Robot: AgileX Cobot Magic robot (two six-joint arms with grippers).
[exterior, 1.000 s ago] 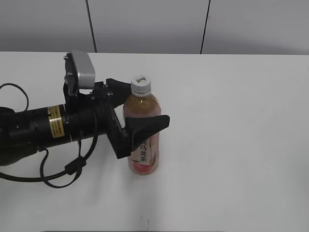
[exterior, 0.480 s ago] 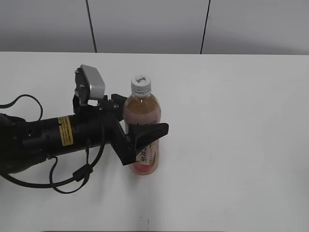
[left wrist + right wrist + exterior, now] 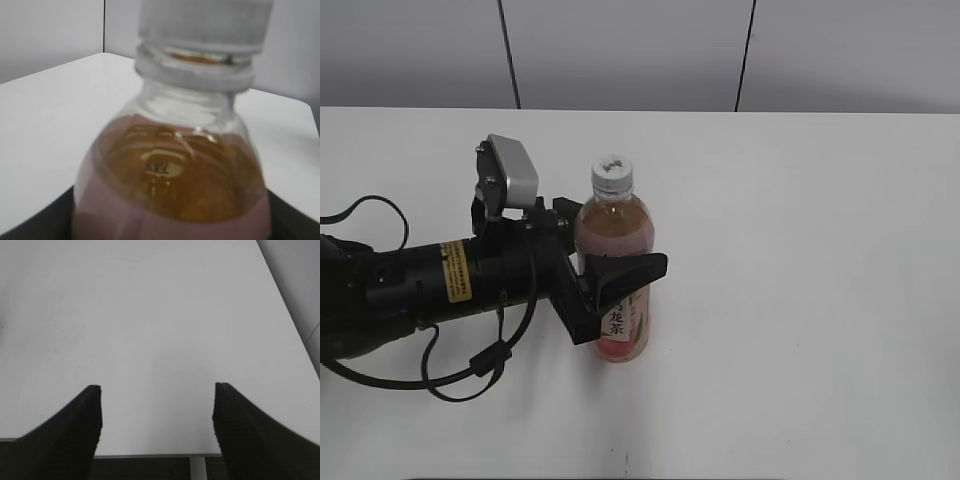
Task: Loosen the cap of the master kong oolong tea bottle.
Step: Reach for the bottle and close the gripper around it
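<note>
The slim clear plastic bottle of amber tea (image 3: pixel 614 270) stood upright on the white table (image 3: pixel 800 250), its ribbed white cap (image 3: pixel 613 176) on. The left gripper (image 3: pixel 610 245) had its black jaws clamped round the bottle's middle. The right gripper (image 3: pixel 156 412) hung with jaws apart, holding nothing.

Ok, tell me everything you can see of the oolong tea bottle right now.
The master kong oolong tea bottle stands upright on the white table. It is slim clear plastic holding amber tea, with a pink label bearing a white strip of black characters. Its white ribbed cap is on, with nothing touching it. The left gripper brackets the body from the side, one finger behind and one in front.
</note>
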